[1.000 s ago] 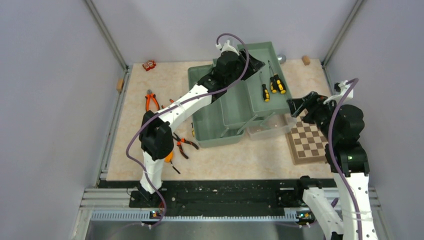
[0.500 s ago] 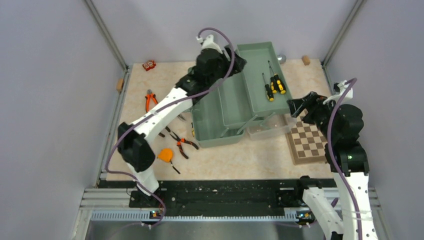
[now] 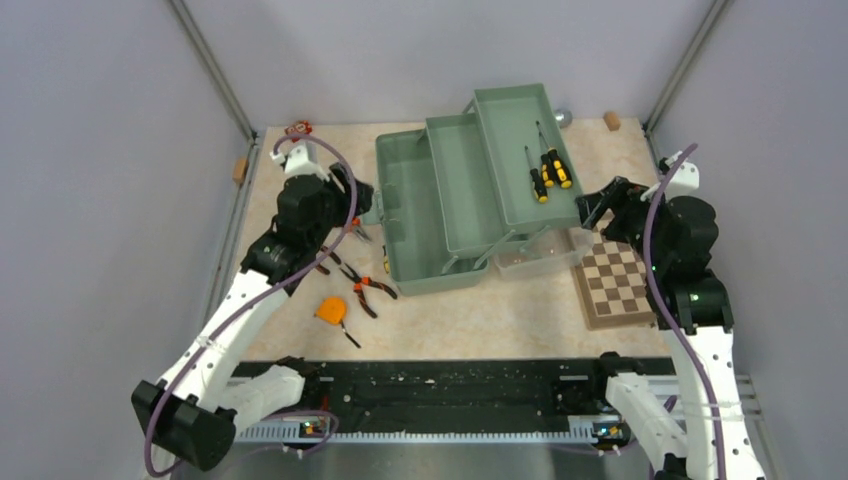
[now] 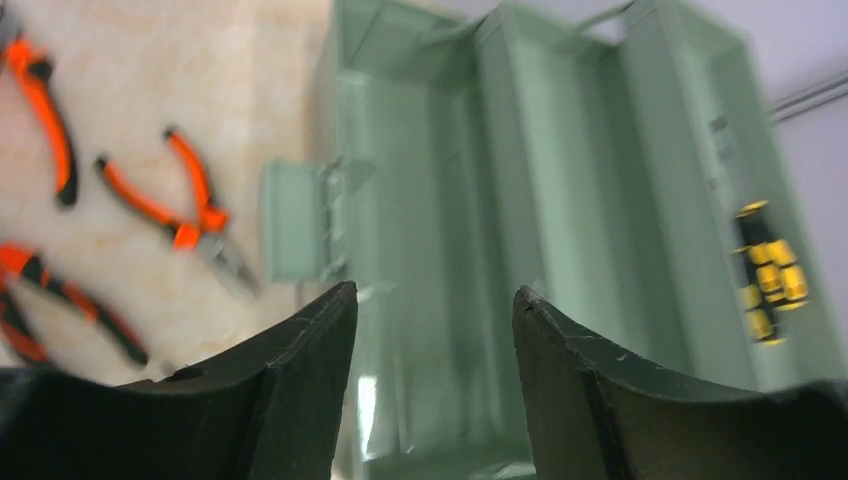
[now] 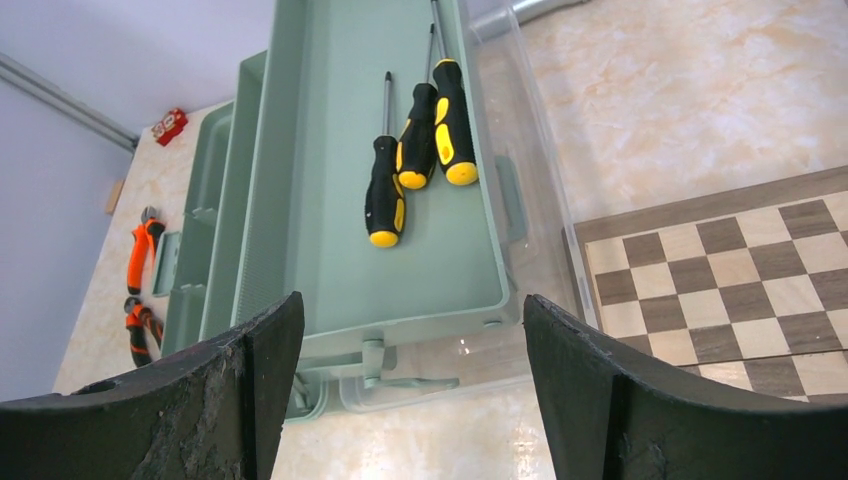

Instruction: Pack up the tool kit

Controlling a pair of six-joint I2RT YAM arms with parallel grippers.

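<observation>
The sage-green toolbox [image 3: 440, 205] stands open mid-table, its trays fanned out to the right. Three black-yellow screwdrivers [image 3: 546, 170] lie in the top tray [image 5: 330, 200]. My left gripper [image 3: 362, 203] hovers at the box's left edge, open with nothing between its fingers [image 4: 432, 295], facing the toolbox [image 4: 560, 200]. Orange-handled pliers [image 3: 366, 286] lie left of the box, with more pliers [image 4: 190, 205] in the left wrist view. The orange tape measure [image 3: 331, 310] lies nearer the front. My right gripper [image 3: 598, 208] is open and empty [image 5: 412, 300], just right of the tray holding the screwdrivers [image 5: 420, 140].
The translucent lid [image 5: 540, 200] lies under the tray's right side. A chessboard [image 3: 615, 285] sits at the right. A grey metal cylinder [image 3: 564, 117], a wooden block [image 3: 611, 120] and a small red object [image 3: 298, 128] lie along the back edge.
My left arm has drawn back from over the far trays to the toolbox's left side, and its jaws have widened. The right arm has barely shifted.
</observation>
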